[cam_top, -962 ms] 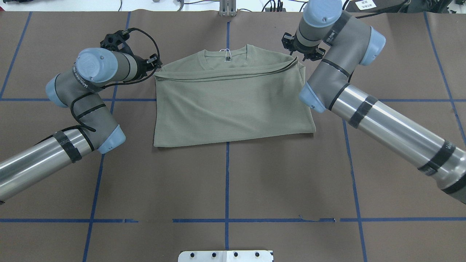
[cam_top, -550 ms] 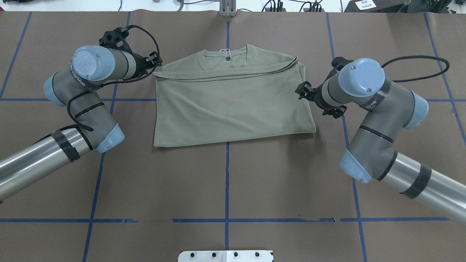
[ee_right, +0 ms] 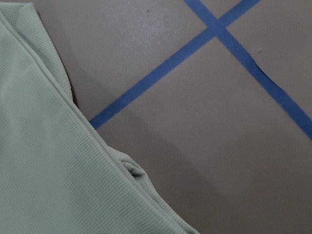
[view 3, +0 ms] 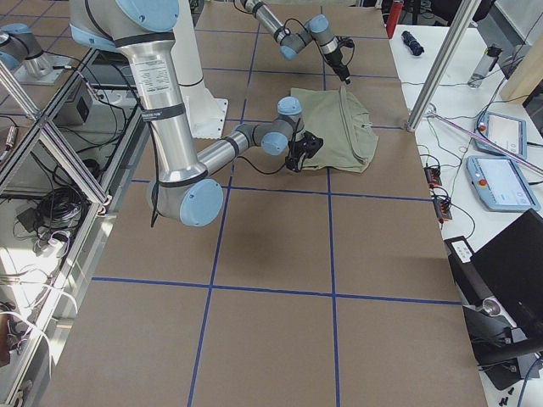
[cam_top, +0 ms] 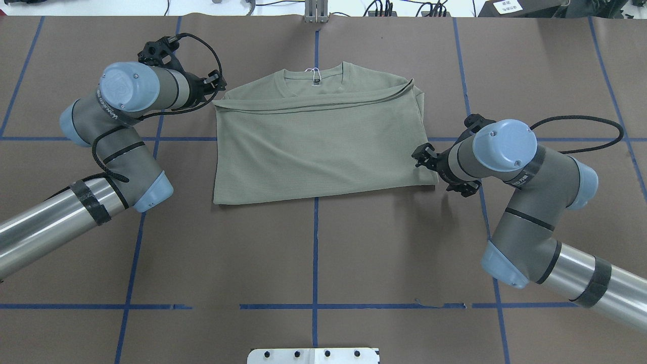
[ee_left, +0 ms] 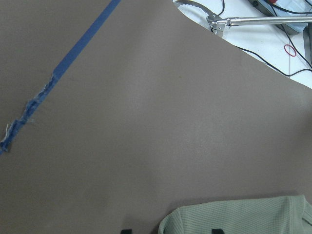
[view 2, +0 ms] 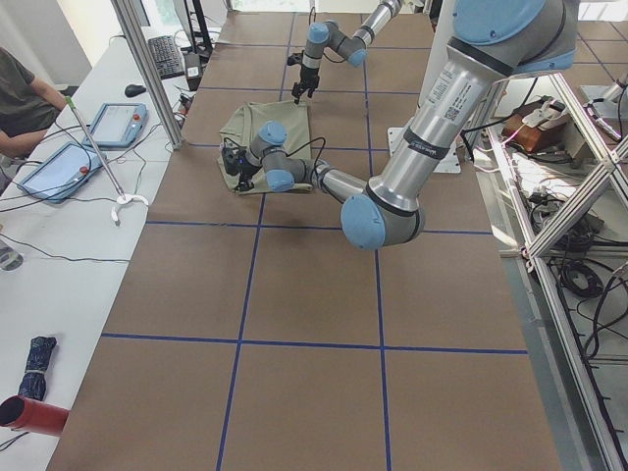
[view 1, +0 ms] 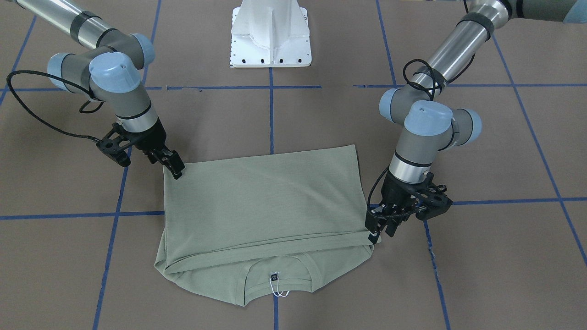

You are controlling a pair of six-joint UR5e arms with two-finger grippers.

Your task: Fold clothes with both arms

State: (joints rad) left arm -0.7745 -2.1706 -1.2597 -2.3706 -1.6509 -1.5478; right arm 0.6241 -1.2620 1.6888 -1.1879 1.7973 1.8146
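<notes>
The shirt (cam_top: 318,146) lies flat on the brown table (cam_top: 313,263). Its bottom half is folded over the chest. The folded edge runs across the shirt just below the neck (view 1: 279,263). The neck peeks out on the side of the shirt away from the robot. A small dark label and a white string tag (view 1: 277,288) sit in it.

The left gripper (view 1: 379,229) is low at one end of that folded edge, at the shirt's corner. Its fingers (ee_left: 126,231) are apart. In the left wrist view the shirt's corner sits between them.

The right gripper (view 1: 176,170) is on the other side of the shirt, at the corner nearest the robot. Its tip is right at the cloth there. Its fingers are wide apart. The right wrist view shows the shirt's edge with a small bump (ee_right: 134,170) in it. Two blue tape lines (ee_right: 214,31) cross just beside the shirt.
</notes>
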